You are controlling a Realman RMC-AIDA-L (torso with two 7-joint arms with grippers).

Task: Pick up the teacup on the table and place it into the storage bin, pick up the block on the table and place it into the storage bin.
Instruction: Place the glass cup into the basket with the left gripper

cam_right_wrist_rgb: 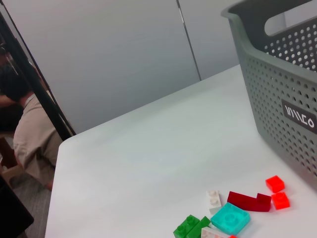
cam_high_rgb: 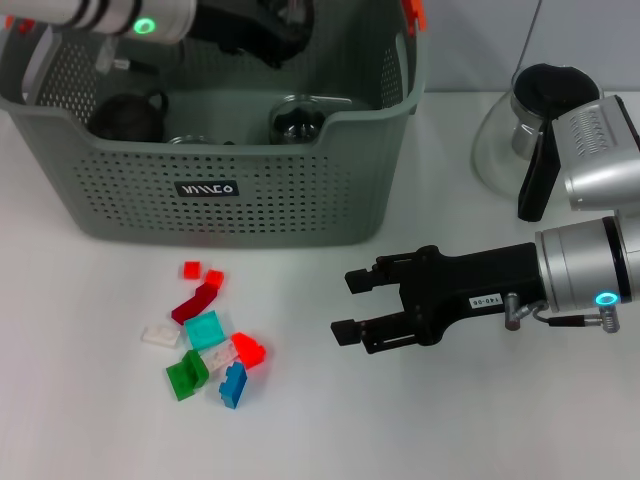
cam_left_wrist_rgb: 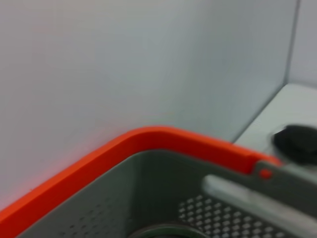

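Your right gripper (cam_high_rgb: 350, 305) hangs low over the white table (cam_high_rgb: 480, 430), just right of the scattered blocks and in front of the storage bin (cam_high_rgb: 230, 190). Its two black fingers (cam_high_rgb: 362, 279) stand apart with nothing between them. You can see it points toward the block pile, with bare tabletop between the fingertips and the nearest piece.

The blocks (cam_high_rgb: 210, 340) lie in a loose cluster on the table, in front of the bin's left half. You will find two small red pieces (cam_high_rgb: 191, 270) nearest the bin, then a dark red angled block (cam_high_rgb: 196, 302), a teal square block (cam_high_rgb: 204, 330), a white block (cam_high_rgb: 160, 335), a green block (cam_high_rgb: 186, 376), a blue block (cam_high_rgb: 233, 385) and a bright red block (cam_high_rgb: 250, 350). None is held.

Your left arm (cam_high_rgb: 120, 15) reaches over the rear of the bin; the head view hides its gripper behind the arm, and whether its fingers are apart or together cannot be told. The left wrist view shows the bin's orange-red handle clip (cam_left_wrist_rgb: 148, 141) close by.

Inside the bin you can see a dark teacup (cam_high_rgb: 125, 115) with a handle at the left and a glass vessel (cam_high_rgb: 300, 120) toward the middle. A glass teapot (cam_high_rgb: 525, 125) with a black handle stands on the table right of the bin.
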